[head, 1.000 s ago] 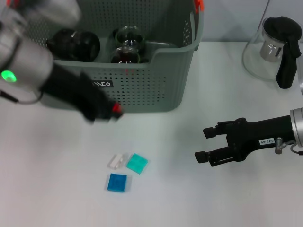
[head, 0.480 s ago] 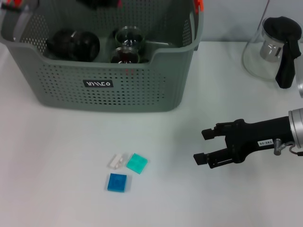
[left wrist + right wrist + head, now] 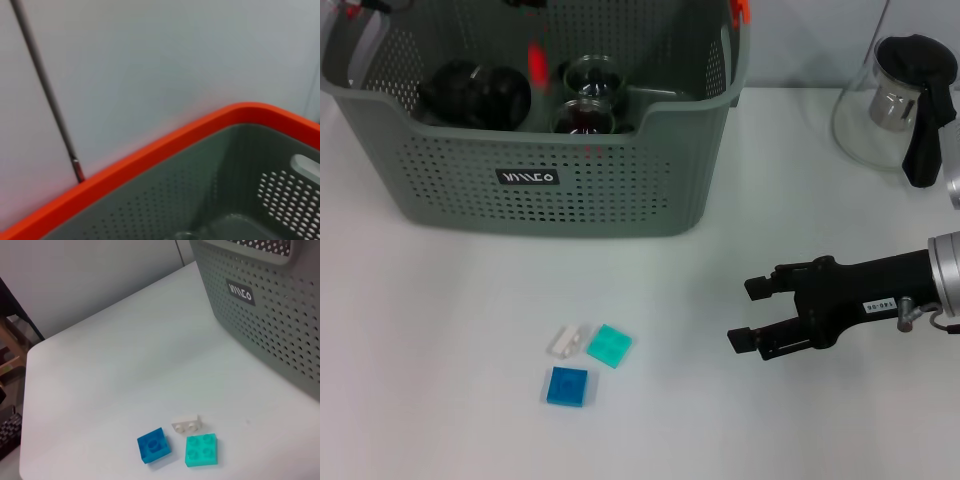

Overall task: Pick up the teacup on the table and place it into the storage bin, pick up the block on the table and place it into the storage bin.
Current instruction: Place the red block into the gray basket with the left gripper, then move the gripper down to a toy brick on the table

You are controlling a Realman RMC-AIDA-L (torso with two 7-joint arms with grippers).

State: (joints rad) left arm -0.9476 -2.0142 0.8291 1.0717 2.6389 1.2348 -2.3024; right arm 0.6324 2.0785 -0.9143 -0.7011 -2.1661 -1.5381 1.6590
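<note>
The grey-green storage bin (image 3: 620, 200) stands at the back left; its orange rim (image 3: 150, 150) fills the left wrist view. Two glass teacups (image 3: 592, 78) sit inside it beside a dark round object (image 3: 475, 95). Three blocks lie on the table in front of the bin: a small white block (image 3: 568, 340), a teal block (image 3: 609, 346) and a blue block (image 3: 567, 386). The right wrist view shows the blue block (image 3: 154, 445) and the teal block (image 3: 202, 450) again. My right gripper (image 3: 752, 312) hovers open to the right of them. The red blur over the bin is a block falling from my left gripper.
A glass teapot (image 3: 880, 110) with a black handle stands at the back right. The bin's perforated wall with its black label (image 3: 239, 291) rises beyond the blocks. Bare white table lies between the blocks and my right gripper.
My left arm has swung up from in front of the bin to above its far side, mostly leaving the view. The right gripper crept slightly left and down.
</note>
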